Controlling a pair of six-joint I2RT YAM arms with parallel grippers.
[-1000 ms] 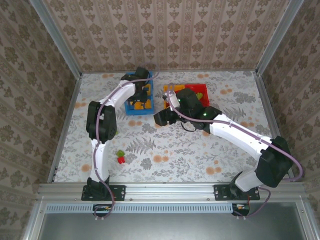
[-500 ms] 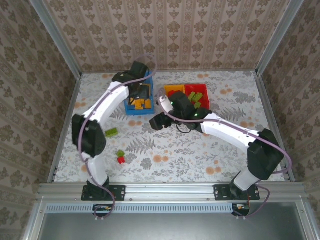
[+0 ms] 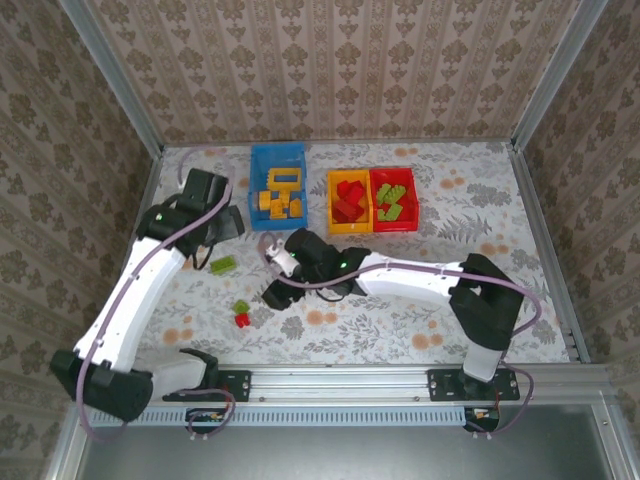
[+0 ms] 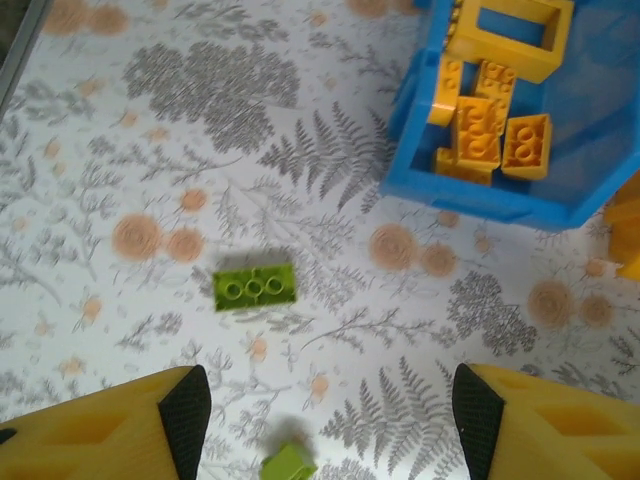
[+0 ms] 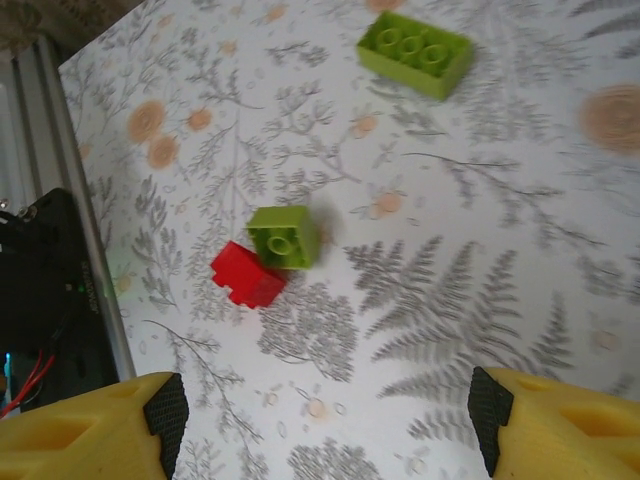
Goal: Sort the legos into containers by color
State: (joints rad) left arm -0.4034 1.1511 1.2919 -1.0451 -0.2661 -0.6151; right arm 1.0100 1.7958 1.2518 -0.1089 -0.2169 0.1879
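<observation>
Left hand and right hand, both wide open and empty, hover over the tabletop's left side by a long green brick and a small green brick touching a red brick, while the blue bin, yellow bin and red bin, all holding bricks, line its far edge.

Beige damask wallpaper walls, fern-and-flower tablecloth, aluminium frame posts, metal rail along near edge.

No legible text, no labels — no numbers
</observation>
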